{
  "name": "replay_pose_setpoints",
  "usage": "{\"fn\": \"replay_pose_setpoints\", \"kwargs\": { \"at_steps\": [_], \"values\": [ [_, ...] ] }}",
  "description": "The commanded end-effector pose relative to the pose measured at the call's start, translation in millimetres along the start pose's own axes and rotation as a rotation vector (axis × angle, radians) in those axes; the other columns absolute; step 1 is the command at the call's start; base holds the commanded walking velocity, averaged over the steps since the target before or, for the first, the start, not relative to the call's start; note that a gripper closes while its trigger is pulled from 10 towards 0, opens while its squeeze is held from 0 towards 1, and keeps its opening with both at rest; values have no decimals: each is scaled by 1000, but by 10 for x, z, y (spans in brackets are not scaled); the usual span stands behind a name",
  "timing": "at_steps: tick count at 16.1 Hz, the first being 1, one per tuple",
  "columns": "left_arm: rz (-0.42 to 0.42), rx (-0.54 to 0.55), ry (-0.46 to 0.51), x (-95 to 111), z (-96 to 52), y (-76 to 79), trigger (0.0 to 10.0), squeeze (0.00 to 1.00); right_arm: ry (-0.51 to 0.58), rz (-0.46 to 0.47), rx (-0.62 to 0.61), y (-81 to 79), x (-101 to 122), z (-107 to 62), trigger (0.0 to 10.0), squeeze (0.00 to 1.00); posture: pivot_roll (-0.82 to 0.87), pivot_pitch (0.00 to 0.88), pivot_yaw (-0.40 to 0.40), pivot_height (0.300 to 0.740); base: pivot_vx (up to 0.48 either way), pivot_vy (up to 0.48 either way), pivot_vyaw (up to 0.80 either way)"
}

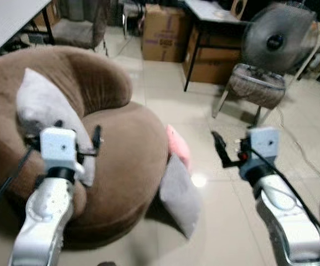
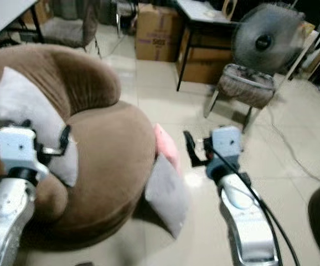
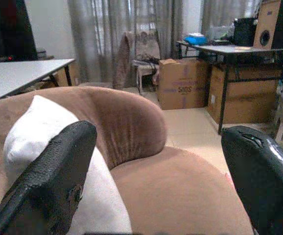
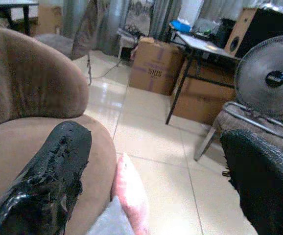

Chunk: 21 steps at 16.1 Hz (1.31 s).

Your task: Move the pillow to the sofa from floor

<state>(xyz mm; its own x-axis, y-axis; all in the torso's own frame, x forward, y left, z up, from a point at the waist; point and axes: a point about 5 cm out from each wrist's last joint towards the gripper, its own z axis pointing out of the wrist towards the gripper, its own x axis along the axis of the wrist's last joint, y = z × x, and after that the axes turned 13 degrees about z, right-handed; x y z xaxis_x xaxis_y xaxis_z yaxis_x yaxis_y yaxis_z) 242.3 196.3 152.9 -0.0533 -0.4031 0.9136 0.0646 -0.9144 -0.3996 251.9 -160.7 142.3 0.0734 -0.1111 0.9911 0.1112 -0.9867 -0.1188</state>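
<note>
Both grippers' fingers wide, holding nothing; we lower right gripper [image 1: 222, 148] onto grey pillow [image 1: 180, 195] leaning at sofa [image 1: 132, 149] edge, pinch top corner

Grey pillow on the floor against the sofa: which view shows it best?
Left eye view: the whole grey pillow leans on the sofa, below the pink pillow. Right eye view matches; right wrist view catches only a corner.
</note>
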Motion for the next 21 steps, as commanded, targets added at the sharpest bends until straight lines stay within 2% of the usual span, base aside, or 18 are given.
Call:
{"fn": "replay_pose_setpoints", "kwargs": {
  "at_steps": [1, 3, 4, 5, 7, 9, 12, 21],
  "values": [
    [-8, -26, 14, 57, 17, 78, 10000, 1000, 7, -22, -40, 76, 27, -21, 10000, 0, 57, 0, -78, 740, 0, -379, 0],
    [5, -38, 15, 64, 25, 109, 10000, 1000, 0, -28, -44, 80, 15, -29, 10000, 0, 55, 0, -71, 740, 0, -371, 0],
    [-25, -37, 7, 56, 24, 121, 10000, 1000, -24, -44, -60, 100, -14, -27, 10000, 0, 55, 0, -71, 740, 0, 0, 0],
    [-15, -36, 8, 70, 31, 137, 10000, 988, -52, -49, -81, 128, -62, -27, 10000, 0, 55, 0, -71, 740, 0, 0, 0],
    [31, -40, 50, 127, 50, 149, 10000, 988, -38, -14, -87, 128, -46, -25, 10000, 0, 56, 0, -71, 740, 0, 0, -266],
    [10, -61, 47, 114, 55, 167, 10000, 996, -33, 6, -83, 120, -36, -17, 10000, 0, 55, 0, -68, 740, 0, 0, -800],
    [8, -51, 41, 98, 59, 163, 10000, 1000, -28, -10, -74, 98, -27, 0, 10000, 0, 55, 0, -68, 740, 315, 0, -708],
    [2, -41, 24, 66, 99, 143, 10000, 1000, -34, -43, -84, 107, -41, 33, 10000, 0, 56, 0, -64, 740, 389, 0, -71]
  ]
}}
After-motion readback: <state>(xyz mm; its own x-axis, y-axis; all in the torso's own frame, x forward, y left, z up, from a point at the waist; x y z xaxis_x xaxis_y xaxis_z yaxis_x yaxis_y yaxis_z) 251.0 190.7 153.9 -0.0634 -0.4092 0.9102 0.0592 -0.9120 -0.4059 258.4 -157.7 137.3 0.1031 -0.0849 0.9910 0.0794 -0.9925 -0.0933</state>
